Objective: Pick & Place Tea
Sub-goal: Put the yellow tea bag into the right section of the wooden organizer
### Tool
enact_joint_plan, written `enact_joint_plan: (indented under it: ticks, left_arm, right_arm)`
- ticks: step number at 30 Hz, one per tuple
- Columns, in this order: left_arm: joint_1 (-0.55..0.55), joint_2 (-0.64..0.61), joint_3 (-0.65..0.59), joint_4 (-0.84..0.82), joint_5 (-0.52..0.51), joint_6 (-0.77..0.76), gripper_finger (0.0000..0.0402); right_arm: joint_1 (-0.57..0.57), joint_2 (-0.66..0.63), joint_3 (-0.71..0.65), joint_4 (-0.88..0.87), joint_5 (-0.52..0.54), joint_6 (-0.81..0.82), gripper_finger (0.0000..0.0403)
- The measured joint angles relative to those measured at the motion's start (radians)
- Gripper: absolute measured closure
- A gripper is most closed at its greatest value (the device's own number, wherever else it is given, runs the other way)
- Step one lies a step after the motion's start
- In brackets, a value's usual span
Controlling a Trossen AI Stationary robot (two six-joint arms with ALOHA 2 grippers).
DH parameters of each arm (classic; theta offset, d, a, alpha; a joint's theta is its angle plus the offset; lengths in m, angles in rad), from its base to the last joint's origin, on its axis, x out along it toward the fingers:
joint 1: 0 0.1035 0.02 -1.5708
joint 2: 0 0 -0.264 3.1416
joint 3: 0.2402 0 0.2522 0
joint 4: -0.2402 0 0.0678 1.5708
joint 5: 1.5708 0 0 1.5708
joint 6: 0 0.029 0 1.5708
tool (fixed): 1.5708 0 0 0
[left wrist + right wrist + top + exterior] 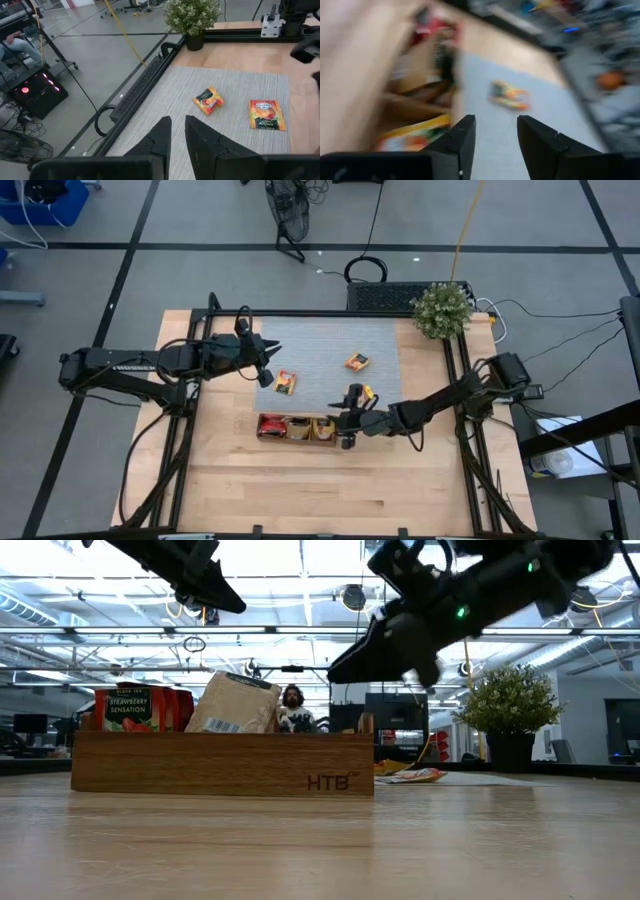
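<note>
The left gripper (270, 370) was held above the grey mat's (320, 340) 9 o'clock edge, its jaws parted by a narrow gap and empty, presumably aimed at the red-and-yellow tea packet (287, 383) lying just beside it. An orange tea packet (358, 361) was left in open room mid-mat. The right gripper (352, 393) was poised over the wooden tray's (296, 437) 3 o'clock end, jaws apart, nothing held.

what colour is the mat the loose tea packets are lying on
Pale grey, finely ribbed mat; clearest in the left wrist view.
</note>
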Motion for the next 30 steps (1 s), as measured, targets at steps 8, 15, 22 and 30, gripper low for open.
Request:
enact_joint_plan:
  ticks: [8, 15, 22, 30]
  left_arm:
    - [-0.002, 0.0, 0.0, 0.003, 0.0, -0.001, 0.0339]
    - [-0.002, 0.0, 0.0, 0.001, 0.0, -0.002, 0.0339]
    - [-0.001, 0.0, 0.0, 0.001, 0.0, -0.002, 0.0339]
    - [-0.001, 0.0, 0.0, 0.001, 0.0, -0.002, 0.0339]
  right_arm:
    - [-0.052, -0.029, 0.358, -0.739, -0.34, 0.164, 0.0323]
    - [-0.05, 0.203, 0.692, -1.108, -0.428, 0.146, 0.04]
    - [-0.045, 0.386, 0.831, -1.254, -0.428, 0.184, 0.0402]
    - [-0.044, 0.42, 0.836, -1.274, -0.553, 0.255, 0.0403]
